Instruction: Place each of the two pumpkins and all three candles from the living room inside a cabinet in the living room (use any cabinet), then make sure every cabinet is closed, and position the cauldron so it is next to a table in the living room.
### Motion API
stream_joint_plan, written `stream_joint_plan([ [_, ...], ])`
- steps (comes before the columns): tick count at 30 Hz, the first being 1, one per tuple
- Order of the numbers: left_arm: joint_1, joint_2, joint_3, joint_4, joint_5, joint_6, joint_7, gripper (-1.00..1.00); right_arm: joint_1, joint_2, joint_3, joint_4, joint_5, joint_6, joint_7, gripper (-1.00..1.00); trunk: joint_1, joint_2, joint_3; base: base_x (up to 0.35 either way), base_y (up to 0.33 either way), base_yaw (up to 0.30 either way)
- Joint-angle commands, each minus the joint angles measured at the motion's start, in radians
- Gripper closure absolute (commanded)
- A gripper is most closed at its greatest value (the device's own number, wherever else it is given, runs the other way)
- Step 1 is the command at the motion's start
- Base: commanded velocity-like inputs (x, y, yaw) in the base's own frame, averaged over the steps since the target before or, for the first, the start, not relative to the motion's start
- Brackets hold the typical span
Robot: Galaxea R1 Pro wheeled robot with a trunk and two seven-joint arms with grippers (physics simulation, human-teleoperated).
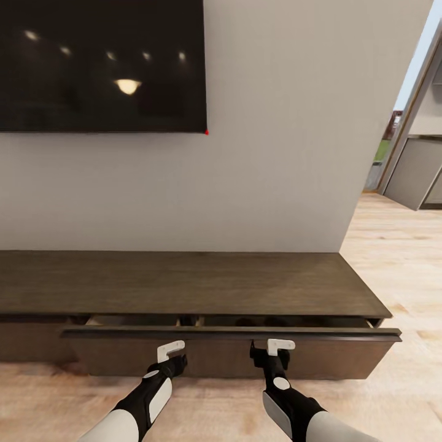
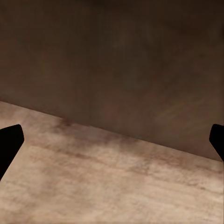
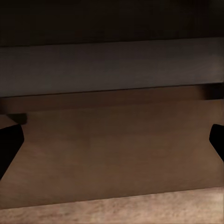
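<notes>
The long dark-brown cabinet (image 1: 184,283) stands against the grey wall. Its wide drawer front (image 1: 227,359) is pulled out a little, and the gap behind it shows a pale interior (image 1: 132,320) and some dark shapes I cannot identify. My left gripper (image 1: 170,351) and right gripper (image 1: 280,347) sit low at the drawer front, side by side. In the left wrist view the left gripper (image 2: 112,144) is open over the floor at the cabinet's foot. In the right wrist view the right gripper (image 3: 112,144) is open, facing the brown drawer panel. The pumpkins, candles and cauldron are out of view.
A black TV (image 1: 101,64) hangs on the wall above the cabinet. Light plank floor (image 1: 393,245) runs past the cabinet's right end to a doorway (image 1: 411,159) into another room.
</notes>
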Motion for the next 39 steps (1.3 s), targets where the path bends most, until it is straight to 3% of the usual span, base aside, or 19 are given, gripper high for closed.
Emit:
stream_joint_plan([
  [1, 0.0, -0.001, 0.003, -0.001, 0.008, 0.002, 0.001, -1.0, -0.001, 0.0, 0.008, 0.0, -0.005, -0.005, -0.004, -1.0, 0.0, 0.0, -0.001, 0.135, 0.0, 0.0],
  [39, 0.0, -0.001, 0.003, 0.008, 0.008, 0.003, 0.003, -1.0, -0.001, -0.002, 0.008, -0.002, -0.003, -0.005, -0.005, -1.0, 0.0, 0.0, -0.001, 0.063, 0.0, 0.0],
])
